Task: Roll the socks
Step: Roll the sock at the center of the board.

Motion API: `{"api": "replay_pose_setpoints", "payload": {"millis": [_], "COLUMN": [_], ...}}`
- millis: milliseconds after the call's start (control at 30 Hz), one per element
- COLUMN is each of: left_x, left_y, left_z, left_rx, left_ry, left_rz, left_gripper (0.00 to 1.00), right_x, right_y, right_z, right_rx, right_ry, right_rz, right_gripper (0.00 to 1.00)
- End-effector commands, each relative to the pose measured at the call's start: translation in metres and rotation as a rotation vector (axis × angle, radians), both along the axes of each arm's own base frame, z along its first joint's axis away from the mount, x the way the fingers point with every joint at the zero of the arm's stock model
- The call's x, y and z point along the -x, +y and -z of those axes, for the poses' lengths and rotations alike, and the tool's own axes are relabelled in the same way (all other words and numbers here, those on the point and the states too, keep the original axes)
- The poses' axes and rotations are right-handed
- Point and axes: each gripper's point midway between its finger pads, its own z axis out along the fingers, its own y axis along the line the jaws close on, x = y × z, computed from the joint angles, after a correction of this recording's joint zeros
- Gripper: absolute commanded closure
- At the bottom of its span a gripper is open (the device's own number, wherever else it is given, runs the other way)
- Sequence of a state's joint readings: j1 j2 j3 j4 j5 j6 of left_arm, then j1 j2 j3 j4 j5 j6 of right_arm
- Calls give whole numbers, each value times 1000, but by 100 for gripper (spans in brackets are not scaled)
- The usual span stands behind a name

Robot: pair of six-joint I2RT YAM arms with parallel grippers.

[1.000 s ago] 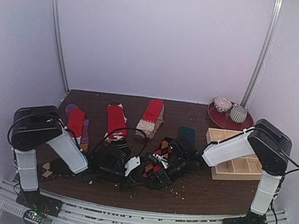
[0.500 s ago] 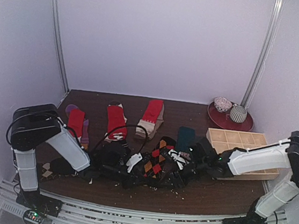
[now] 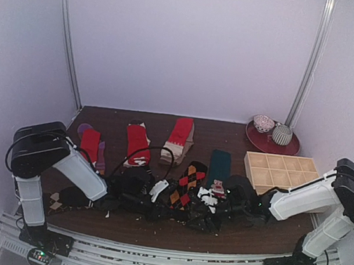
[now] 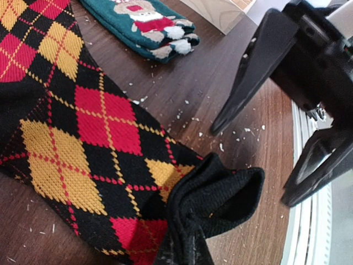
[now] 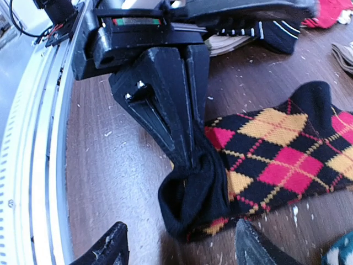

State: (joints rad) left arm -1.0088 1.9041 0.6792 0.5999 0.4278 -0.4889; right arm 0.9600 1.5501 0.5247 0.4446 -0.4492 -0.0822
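Dark brown wooden table point(image 3: 114, 118) carries the socks. The black knit sock with red and yellow argyle diamonds point(image 4: 71, 138) lies flat at front centre, its black end bunched up. The dark teal knit sock with a Christmas figure point(image 4: 138, 22) lies just beside it. My left tool point(image 5: 185, 138) is clamped tight on the bunched end. My right tool point(image 5: 179, 229) gapes wide, holding nothing, fingertips either side of that end.

We are seeing white shells point(image 3: 84, 174) over black joints point(image 3: 37, 150) on the left arm point(image 3: 30, 199) and right arm point(image 3: 301, 201), a black cable point(image 3: 152, 151) looping, and black tapered fingers point(image 5: 165, 105) on the left gripper point(image 5: 190, 152) and right gripper point(image 4: 251, 165).
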Motion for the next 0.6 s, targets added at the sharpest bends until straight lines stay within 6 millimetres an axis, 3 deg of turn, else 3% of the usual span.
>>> {"api": "replay_pose_setpoints", "payload": {"millis": [0,167,400,467,567], "left_x": [29,29,30,31,31], "left_y": [47,46,45,45,44], "left_z": [64,66,65,66,64], "left_rx": [-261,-263,-258,-257,-246], "left_ry": [167,166,157,158,154], "left_rz": [-13,-6,10,13,20], "left_gripper": [100,100,100,100,100], "right_x": [-9,-4,-9,-11,-16], "right_y": [23,31,30,30,31], "right_z": [-14,-7,21,25,30], "right_rx": [-52,-49,25,38,58], "right_ry": [-76,-55,1,12,26], "right_rz": [-51,-78,-39,-24,7], "right_gripper": [34,36,48,54,76]}}
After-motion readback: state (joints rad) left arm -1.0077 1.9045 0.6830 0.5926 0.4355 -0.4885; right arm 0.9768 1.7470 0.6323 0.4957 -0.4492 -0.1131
